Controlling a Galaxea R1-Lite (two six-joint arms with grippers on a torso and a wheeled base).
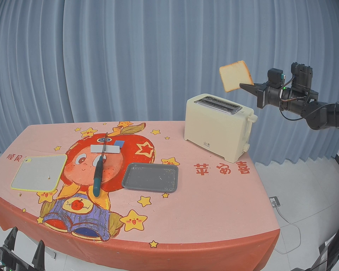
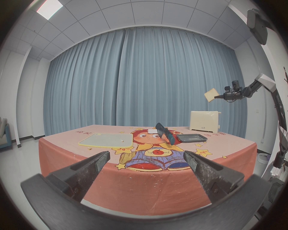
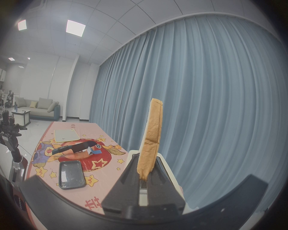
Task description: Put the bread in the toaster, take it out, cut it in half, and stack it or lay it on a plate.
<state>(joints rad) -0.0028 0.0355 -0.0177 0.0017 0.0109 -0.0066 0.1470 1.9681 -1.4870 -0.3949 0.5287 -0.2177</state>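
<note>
Bread [image 1: 235,75] pinched in my right fingers [image 1: 249,87] above the toaster [image 1: 217,125], left fingers [image 2: 87,170] spread, pink cartoon-print bench [image 1: 212,204], blue curtain [image 1: 141,60] behind

I see a blue-grey pleated curtain [image 1: 141,53] across the back and white walls [image 2: 18,98] beside it. Tiled ceiling [image 3: 120,12] with lit square panels [image 2: 49,7]. Pale glossy floor [image 1: 307,197], floor socket [image 1: 274,201] with a cable [image 1: 293,226]. Grey sofa [image 3: 37,106] and low table [image 3: 21,115] far off.
</note>
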